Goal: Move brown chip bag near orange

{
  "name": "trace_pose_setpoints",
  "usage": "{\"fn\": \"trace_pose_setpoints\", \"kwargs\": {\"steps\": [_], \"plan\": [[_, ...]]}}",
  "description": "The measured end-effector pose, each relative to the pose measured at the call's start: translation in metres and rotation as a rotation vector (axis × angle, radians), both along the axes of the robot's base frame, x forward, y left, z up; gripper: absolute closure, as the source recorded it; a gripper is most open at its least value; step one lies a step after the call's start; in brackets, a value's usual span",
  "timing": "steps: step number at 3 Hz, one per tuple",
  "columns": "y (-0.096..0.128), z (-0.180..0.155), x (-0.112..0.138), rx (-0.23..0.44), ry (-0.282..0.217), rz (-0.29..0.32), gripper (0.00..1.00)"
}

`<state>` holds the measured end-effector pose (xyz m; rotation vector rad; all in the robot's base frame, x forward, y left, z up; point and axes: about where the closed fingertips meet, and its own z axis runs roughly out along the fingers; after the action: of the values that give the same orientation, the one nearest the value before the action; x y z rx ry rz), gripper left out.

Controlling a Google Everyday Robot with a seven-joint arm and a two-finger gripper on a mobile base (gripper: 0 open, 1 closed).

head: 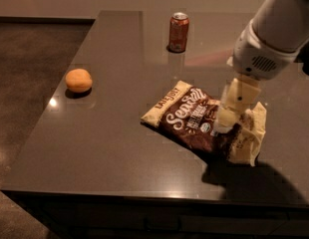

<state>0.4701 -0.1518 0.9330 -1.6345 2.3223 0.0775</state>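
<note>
The brown chip bag (194, 118) lies flat near the middle right of the dark table, with cream ends and white script lettering. The orange (78, 80) sits by the table's left edge, well apart from the bag. My gripper (229, 118) hangs from the white arm at the upper right and is down over the bag's right part, its cream fingers (236, 103) right above the crinkled end.
A reddish-brown soda can (178, 32) stands upright at the back of the table (104, 148). The table's left edge and front edge drop to a dark floor (25, 83).
</note>
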Motion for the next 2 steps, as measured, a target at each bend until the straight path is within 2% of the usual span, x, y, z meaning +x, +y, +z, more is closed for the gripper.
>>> {"fn": "trace_pose_setpoints", "kwargs": {"steps": [1,2], "plan": [[0.026,-0.022,0.007,0.012,0.038,-0.001,0.0],[0.041,-0.044,0.012,-0.003,0.065,-0.002,0.0]]}}
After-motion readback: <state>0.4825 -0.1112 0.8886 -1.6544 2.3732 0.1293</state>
